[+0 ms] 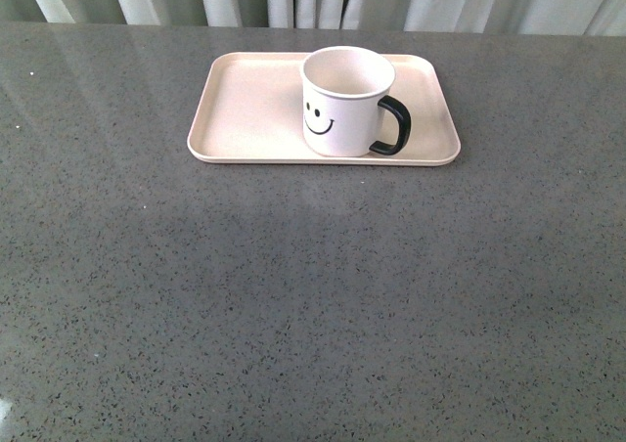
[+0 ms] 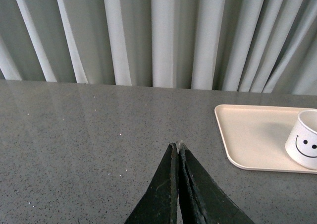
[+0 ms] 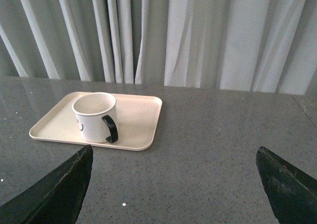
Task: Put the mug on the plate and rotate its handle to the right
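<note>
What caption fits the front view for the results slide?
Smiley mug standing upright on the pale pink plate, its black handle pointing right, on a grey speckled table.

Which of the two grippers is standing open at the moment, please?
The right gripper: its fingers stand wide apart, while the left gripper has them pressed together.
</note>
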`<state>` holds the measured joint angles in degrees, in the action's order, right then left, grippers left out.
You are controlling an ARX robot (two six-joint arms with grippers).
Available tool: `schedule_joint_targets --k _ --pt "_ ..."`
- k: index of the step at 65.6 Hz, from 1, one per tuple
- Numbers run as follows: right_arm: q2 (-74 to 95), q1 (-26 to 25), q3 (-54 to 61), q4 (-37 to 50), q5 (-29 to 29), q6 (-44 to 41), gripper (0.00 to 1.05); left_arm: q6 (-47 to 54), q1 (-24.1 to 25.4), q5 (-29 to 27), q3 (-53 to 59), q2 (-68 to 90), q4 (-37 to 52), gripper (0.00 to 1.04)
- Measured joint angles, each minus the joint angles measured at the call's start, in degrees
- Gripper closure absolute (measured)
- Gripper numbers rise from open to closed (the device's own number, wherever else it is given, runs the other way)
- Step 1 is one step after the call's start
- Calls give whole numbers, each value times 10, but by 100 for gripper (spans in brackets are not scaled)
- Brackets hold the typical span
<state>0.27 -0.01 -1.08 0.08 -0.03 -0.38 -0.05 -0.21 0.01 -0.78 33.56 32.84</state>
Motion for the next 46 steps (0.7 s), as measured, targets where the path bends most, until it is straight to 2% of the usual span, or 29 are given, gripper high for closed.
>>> schedule_joint_targets --k 23,46 --pt "0 0 0 0 0 0 9 0 0 0 0 -130 -123 103" --pt "0 0 0 0 0 0 9 0 0 0 0 -198 -190 103"
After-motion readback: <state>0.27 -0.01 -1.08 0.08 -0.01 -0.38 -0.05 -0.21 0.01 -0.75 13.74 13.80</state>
